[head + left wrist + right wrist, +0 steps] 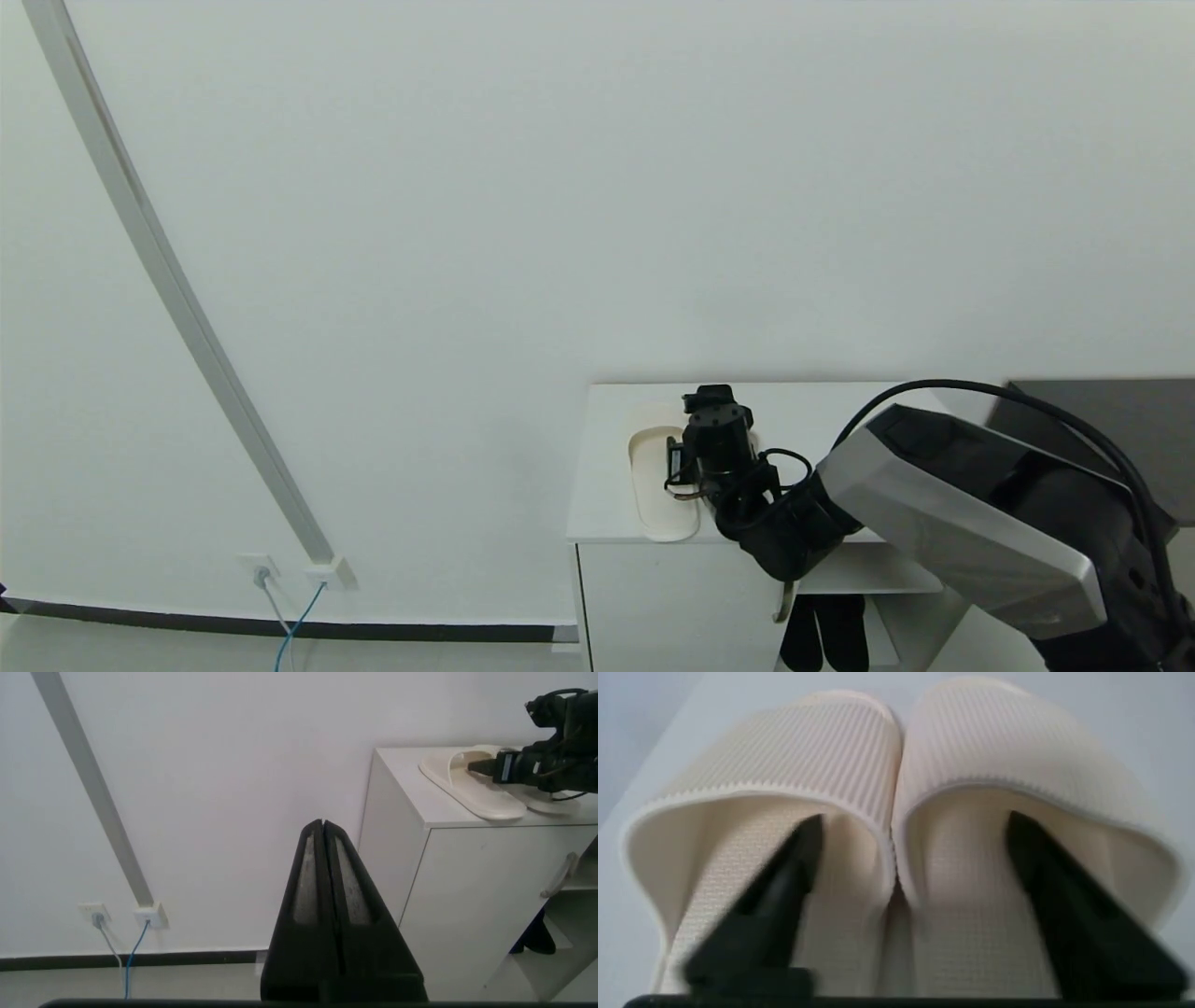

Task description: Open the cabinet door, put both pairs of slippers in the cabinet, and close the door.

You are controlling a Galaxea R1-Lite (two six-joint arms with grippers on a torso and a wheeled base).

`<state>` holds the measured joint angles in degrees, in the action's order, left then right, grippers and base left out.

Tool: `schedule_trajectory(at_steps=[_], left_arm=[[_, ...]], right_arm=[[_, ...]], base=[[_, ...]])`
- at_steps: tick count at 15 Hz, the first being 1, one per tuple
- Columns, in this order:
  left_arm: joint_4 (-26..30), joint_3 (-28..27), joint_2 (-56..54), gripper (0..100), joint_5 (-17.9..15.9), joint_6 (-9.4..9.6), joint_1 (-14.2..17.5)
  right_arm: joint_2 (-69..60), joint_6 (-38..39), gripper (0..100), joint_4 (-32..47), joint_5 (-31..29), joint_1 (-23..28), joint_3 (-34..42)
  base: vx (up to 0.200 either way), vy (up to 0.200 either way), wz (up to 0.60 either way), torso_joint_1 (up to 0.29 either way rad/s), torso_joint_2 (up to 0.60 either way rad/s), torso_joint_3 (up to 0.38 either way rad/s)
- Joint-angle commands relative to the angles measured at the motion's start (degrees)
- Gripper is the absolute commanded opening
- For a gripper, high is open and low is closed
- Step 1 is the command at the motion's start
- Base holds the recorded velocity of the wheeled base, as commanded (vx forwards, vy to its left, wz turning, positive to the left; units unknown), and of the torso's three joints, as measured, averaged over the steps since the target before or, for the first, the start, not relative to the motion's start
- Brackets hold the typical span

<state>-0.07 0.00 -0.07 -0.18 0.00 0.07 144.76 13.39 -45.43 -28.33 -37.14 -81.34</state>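
Slippers of the cream pair (665, 485) lie side by side on top of the cabinet (607, 504); a dark pair (826, 633) sits on an open shelf below. The step in hand looks like picking up the remaining pair. The right gripper (915, 819) is spread, one finger inside each slipper; next it should pinch the inner walls together and lift. The left gripper (324, 859) hangs pressed together and empty, left of the cabinet.

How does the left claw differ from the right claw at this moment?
The left claw is shut, fingers pressed together; the right claw is open. The left claw holds nothing, away from the cabinet; the right claw is over the cabinet's top, one finger at the opening of each of the cream slippers. Both claws are black.
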Motion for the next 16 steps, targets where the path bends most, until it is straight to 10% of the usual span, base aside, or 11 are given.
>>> schedule_trajectory(at_steps=[1, 8, 16], left_arm=[[-0.01, 0.00, 0.07, 0, 0.01, 0.00, 0.01], [-0.01, 0.00, 0.07, 0, 0.01, -0.09, 0.01], [-0.01, 0.00, 0.07, 0, 0.01, 0.00, 0.01]], right_arm=[[0.34, -0.03, 0, -0.01, 0.03, -0.03, -0.14], [-4.05, -0.03, 0, 0.17, 0.03, -0.03, 2.94], [-44.39, -4.60, 0, -0.53, 15.94, -2.32, 37.13]], base=[[0.000, 0.000, 0.00, 0.000, 0.00, 0.000], [0.000, 0.000, 0.00, 0.000, 0.00, 0.000], [0.000, 0.000, 0.00, 0.000, 0.00, 0.000]])
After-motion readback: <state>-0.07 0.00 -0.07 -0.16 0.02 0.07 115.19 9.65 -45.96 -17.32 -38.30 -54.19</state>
